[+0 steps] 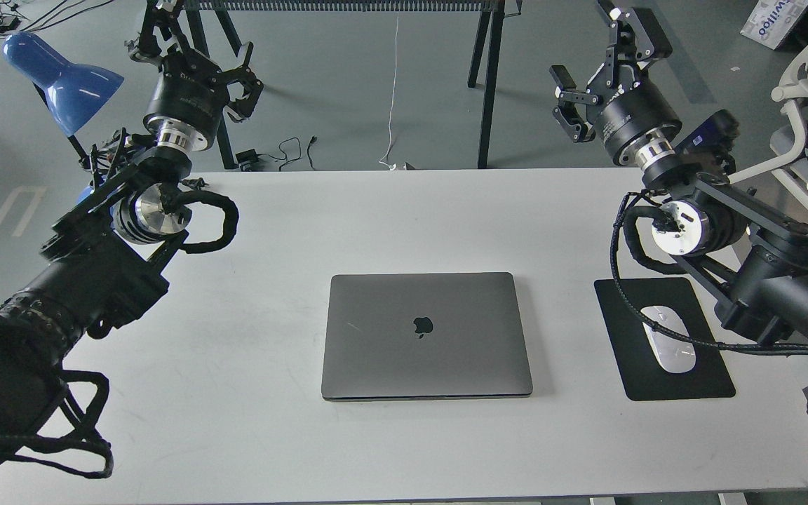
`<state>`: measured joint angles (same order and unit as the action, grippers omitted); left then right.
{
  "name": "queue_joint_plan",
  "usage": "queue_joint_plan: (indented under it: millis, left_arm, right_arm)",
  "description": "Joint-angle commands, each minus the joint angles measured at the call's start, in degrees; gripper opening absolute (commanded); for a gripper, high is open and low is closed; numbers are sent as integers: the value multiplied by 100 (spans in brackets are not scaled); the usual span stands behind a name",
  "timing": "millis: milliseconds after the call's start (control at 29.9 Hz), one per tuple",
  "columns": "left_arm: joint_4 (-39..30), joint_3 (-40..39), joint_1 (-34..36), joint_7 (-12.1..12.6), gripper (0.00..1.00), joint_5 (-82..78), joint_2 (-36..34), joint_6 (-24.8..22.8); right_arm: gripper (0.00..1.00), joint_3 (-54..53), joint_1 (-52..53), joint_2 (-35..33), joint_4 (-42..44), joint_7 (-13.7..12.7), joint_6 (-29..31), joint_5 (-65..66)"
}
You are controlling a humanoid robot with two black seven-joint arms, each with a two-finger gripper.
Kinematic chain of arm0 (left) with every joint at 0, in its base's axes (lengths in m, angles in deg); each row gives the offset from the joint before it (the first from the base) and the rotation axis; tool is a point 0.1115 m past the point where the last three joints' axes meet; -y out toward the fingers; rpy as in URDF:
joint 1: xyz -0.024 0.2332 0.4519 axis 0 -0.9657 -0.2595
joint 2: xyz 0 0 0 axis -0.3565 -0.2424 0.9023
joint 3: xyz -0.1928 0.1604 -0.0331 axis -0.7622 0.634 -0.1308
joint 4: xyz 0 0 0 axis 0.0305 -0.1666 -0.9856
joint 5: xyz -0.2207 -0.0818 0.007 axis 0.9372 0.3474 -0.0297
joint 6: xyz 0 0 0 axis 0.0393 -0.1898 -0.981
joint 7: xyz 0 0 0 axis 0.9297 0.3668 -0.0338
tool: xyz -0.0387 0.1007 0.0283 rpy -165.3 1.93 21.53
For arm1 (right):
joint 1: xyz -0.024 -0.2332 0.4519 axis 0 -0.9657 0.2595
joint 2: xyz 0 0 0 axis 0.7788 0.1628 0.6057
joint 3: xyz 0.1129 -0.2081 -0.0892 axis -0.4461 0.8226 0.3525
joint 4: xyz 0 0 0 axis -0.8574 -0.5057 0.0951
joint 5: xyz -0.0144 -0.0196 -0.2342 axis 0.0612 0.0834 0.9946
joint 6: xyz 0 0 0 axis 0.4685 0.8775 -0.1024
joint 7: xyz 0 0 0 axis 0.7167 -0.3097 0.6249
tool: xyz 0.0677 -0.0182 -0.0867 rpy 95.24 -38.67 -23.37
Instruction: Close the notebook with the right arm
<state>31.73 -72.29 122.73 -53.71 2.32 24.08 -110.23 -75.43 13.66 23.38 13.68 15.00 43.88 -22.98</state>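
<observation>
The notebook (pixel 426 335) is a space-grey laptop with a dark apple logo on its lid. It lies shut and flat in the middle of the white table (pixel 271 435). My right gripper (pixel 597 59) is open and empty, held high beyond the table's far right edge, well away from the notebook. The right arm (pixel 762 280) has a silver wrist ring and a blue module near the wrist. My left gripper (pixel 197 45) is open and empty, raised past the table's far left corner.
A black mouse pad (pixel 684 372) with a white mouse (pixel 669 338) lies right of the notebook, under the right arm's cable. A blue desk lamp (pixel 60 77) stands at the far left. Black table legs (pixel 488 84) and a white chair (pixel 807 98) stand behind.
</observation>
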Motion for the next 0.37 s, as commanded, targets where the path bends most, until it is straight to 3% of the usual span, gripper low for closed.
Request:
queue_joint_plan:
  millis: [0, 335]
  left_arm:
    - [0, 0, 0, 0, 100, 0, 0, 0]
    - [0, 0, 0, 0, 100, 0, 0, 0]
  right_arm:
    - [99, -10, -3, 19, -1, 22, 1, 99]
    - [99, -53, 6, 28, -10, 22, -17, 99]
